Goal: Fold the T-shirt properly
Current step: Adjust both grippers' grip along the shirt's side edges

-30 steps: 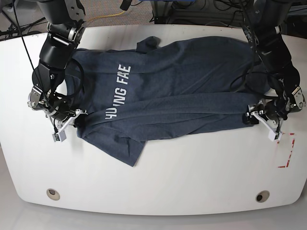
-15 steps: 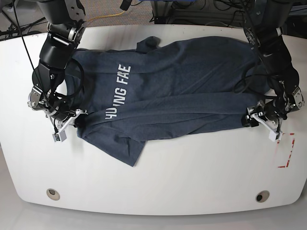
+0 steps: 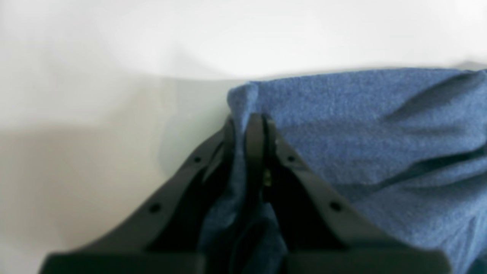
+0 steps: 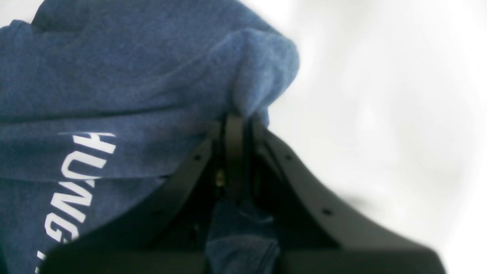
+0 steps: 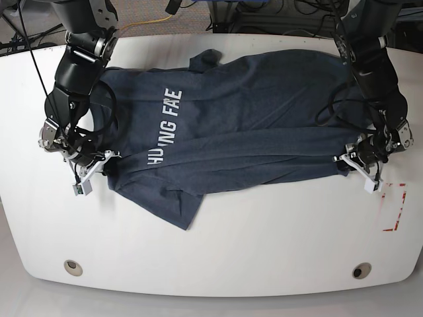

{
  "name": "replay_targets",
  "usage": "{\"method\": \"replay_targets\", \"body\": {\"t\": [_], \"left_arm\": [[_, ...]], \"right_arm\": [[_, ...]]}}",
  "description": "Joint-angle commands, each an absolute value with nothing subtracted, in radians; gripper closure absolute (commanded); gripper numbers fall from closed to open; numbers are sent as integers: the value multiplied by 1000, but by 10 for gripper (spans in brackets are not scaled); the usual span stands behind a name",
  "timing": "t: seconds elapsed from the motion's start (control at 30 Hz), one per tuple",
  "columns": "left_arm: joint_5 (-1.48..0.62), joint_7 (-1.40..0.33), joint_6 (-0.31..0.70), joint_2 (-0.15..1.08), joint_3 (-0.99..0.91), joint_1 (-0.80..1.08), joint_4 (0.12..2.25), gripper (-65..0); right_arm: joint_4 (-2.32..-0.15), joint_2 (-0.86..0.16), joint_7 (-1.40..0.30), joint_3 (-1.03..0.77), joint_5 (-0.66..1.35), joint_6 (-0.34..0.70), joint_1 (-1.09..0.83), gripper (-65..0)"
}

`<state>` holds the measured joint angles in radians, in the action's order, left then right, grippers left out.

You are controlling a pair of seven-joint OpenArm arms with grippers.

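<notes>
Near edge of white oval table [image 5: 218, 251]: bare, two round holes. Dark slate-blue heathered cotton T-shirt [image 5: 264, 119] spread across table centre to far edge, front strip folded over, one sleeve pointing toward near edge. White chest lettering partly swallowed by fold, unreadable in full. Left gripper [image 3: 245, 120] closed tight, pinching shirt edge at base-view right; cloth bunched between jaws. Right gripper [image 4: 237, 120] likewise clamped on shirt fold beside lettering. Both wrist views blurred; fingertips buried in fabric. Arm bases cut off at top.
</notes>
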<state>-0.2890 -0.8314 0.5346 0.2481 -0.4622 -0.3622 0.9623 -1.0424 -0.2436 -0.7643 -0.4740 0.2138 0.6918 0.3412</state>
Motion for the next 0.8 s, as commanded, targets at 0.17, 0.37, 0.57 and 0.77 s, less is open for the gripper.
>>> {"method": "replay_targets", "body": {"t": [0.17, 0.37, 0.57, 0.77], "left_arm": [[-305, -852, 541, 265, -463, -354, 1208, 0], [-303, -868, 541, 265, -456, -335, 1294, 0], [-308, -868, 539, 266, -418, -343, 1400, 0], [-308, -911, 536, 265, -418, -423, 1508, 0]], "right_arm": [[-1190, -260, -800, -475, 236, 698, 367, 0], [-1193, -262, -800, -467, 226, 698, 403, 0], [-1193, -266, -803, -427, 226, 698, 478, 0], [-1194, -283, -806, -351, 226, 698, 575, 0]]}}
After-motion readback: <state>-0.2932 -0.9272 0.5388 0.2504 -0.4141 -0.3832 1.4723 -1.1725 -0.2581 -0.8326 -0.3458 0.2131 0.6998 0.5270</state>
